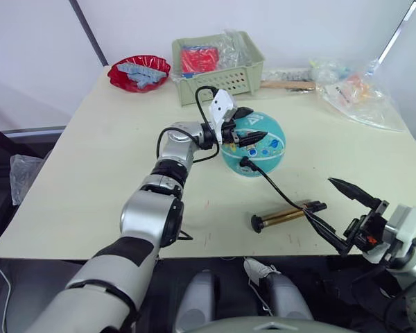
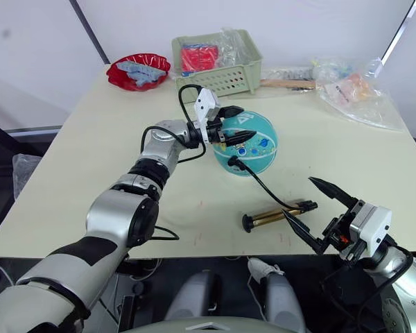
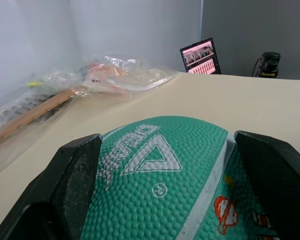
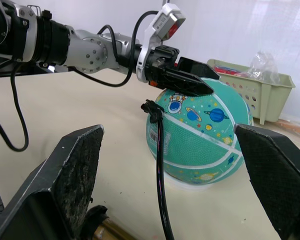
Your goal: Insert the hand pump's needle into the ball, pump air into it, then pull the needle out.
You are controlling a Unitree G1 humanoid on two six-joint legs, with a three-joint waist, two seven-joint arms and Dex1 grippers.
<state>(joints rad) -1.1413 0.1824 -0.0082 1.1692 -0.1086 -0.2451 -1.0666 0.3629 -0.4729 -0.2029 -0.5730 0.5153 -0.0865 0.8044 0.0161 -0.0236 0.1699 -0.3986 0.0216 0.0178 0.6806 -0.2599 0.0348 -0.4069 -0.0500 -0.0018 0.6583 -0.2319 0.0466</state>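
The teal ball (image 1: 258, 147) with cartoon prints sits mid-table. My left gripper (image 1: 249, 125) is open, its two fingers straddling the ball's top by the white triangle logo (image 3: 140, 152). The hand pump (image 1: 286, 216) lies on its side near the table's front edge, brass cylinder flat. Its black hose (image 4: 160, 185) runs up to a black fitting (image 4: 151, 108) pressed against the ball's near side; the needle itself is hidden there. My right gripper (image 1: 319, 199) hangs open just right of the pump's handle end, with nothing between its fingers.
A green basket (image 1: 218, 66) and a red bowl (image 1: 139, 73) stand along the table's far edge. Crumpled plastic bags (image 1: 357, 90) and a wooden stick (image 1: 288, 84) lie at the far right. A laptop (image 3: 200, 55) stands beyond the table.
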